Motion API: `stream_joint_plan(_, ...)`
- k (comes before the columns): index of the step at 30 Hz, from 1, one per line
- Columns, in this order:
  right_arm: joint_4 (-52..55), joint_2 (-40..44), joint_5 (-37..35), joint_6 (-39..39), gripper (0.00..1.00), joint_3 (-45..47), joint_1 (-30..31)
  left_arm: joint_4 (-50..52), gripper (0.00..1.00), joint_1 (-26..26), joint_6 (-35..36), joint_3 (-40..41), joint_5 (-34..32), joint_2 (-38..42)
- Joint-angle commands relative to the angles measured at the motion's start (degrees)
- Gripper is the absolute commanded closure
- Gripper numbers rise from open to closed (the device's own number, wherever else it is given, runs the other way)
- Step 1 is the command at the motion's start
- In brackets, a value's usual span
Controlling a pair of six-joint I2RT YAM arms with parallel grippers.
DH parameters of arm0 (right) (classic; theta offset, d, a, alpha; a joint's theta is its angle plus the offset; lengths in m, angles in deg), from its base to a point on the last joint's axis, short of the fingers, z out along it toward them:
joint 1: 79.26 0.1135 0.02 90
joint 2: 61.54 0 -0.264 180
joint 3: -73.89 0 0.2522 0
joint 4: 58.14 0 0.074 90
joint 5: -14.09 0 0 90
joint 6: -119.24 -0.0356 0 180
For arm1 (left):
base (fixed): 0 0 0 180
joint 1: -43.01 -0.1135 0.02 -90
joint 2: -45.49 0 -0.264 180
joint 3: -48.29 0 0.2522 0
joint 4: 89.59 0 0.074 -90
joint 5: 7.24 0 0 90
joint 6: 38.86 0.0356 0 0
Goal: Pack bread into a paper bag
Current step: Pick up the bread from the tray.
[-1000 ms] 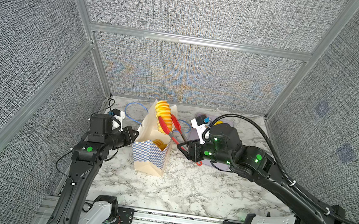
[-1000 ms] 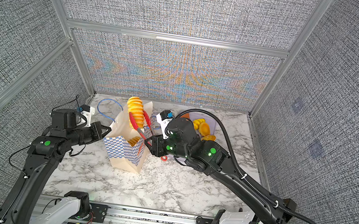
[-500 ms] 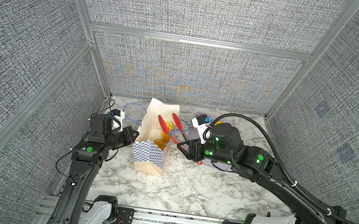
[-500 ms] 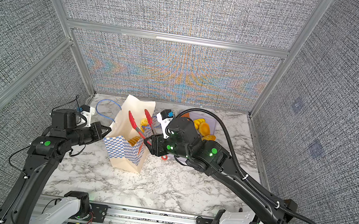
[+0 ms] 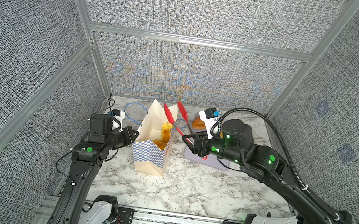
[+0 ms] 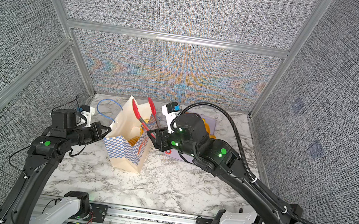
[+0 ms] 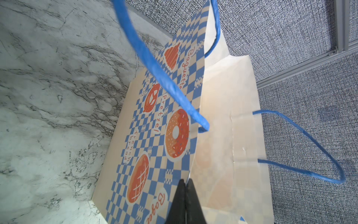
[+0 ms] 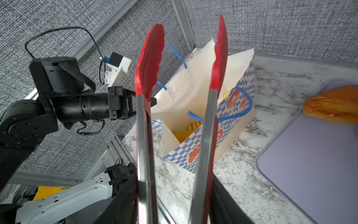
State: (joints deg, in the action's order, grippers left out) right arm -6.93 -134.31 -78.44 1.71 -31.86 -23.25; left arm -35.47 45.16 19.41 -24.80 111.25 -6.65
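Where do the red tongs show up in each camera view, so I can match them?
Top view: red tongs raised over the paper bag's open top.
Top view: same place, over the bag.
Left wrist: not in view.
Right wrist: close up, paddles spread before the bag.
Shared landmark: the checkered paper bag.

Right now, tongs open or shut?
Open and empty: in the right wrist view the tongs' red tips stand well apart, with the paper bag visible between them.
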Motion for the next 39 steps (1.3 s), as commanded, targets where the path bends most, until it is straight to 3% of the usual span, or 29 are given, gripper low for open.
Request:
stream_joint_plan(1,1.1,1.4,-4.8,1.6,0.47,-0.1,-1.2,-0.7,0.94,0.0,0.2,-0.1,0.1,-0.1)
stream_joint_plan(14,8.8,10.5,-6.0,-1.5,0.48,11.2,-18.9,-0.8,0.94,0.0,0.3,-0.2,0.2,-0.2)
stream_joint_plan(30,7.7,11.1,15.1,-5.6,0.49,33.2,-42.9,-2.2,0.94,0.0,0.4,-0.1,1.0,-1.3)
stream_joint_plan(39,6.1,9.3,19.8,-5.8,0.5,38.4,-48.2,-3.0,0.94,0.0,0.4,0.4,1.4,-1.8)
